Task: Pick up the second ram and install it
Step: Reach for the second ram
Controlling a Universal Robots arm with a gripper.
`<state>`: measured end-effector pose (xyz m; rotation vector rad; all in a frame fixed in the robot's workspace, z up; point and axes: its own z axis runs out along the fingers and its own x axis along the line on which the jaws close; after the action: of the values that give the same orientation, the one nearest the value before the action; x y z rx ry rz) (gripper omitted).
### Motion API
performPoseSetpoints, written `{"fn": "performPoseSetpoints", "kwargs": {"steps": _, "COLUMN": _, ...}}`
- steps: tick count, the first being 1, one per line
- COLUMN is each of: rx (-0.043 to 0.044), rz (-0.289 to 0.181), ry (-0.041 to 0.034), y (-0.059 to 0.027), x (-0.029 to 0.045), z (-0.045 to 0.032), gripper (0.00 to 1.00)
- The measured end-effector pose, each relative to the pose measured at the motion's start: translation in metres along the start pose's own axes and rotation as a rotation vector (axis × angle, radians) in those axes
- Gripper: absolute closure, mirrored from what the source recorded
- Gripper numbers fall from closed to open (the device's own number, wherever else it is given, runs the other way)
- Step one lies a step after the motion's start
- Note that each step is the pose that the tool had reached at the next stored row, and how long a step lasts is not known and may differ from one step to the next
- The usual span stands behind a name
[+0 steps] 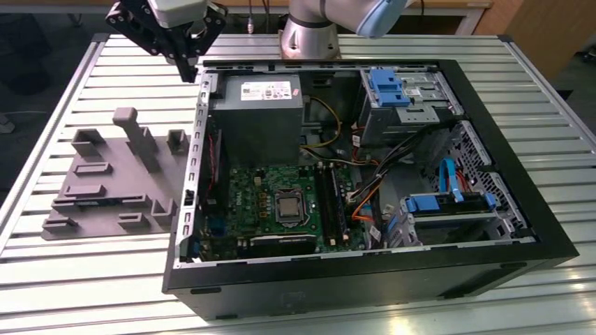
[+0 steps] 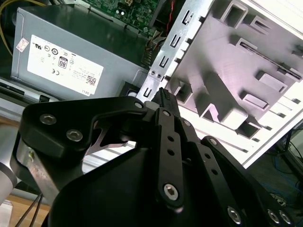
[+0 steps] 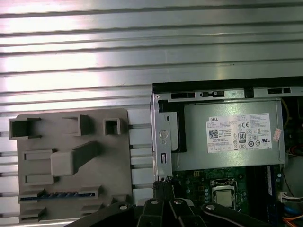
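Note:
The second ram [image 3: 59,195] is a thin blue-green stick lying in a slot of the grey holder block [image 3: 71,161] on the table; in the exterior view the ram [image 1: 100,202] sits near that block's front. My gripper [image 1: 189,70] hangs high above the table, beside the computer case's back corner on the exterior view's left, well apart from the ram. Its black fingers [image 2: 163,97] meet at a single tip with nothing between them, and the gripper [image 3: 163,187] tip also shows in the first wrist view. The black memory slots [image 1: 329,199] run along the green motherboard [image 1: 261,192].
The open black computer case [image 1: 521,230] lies on the slatted metal table [image 1: 112,279]. A grey power supply [image 1: 256,105] fills its back corner near the gripper. Blue drive brackets [image 1: 386,87] and loose cables [image 1: 373,202] sit on the exterior view's right.

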<state>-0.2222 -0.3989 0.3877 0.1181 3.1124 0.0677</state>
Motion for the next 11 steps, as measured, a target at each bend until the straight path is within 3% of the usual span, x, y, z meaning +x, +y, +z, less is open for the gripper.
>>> {"fn": "performPoseSetpoints", "kwargs": {"steps": 11, "rx": 0.0000, "rz": 0.000, "ry": 0.0000, "y": -0.0005, "x": 0.0062, "z": 0.0003, "gripper": 0.89}}
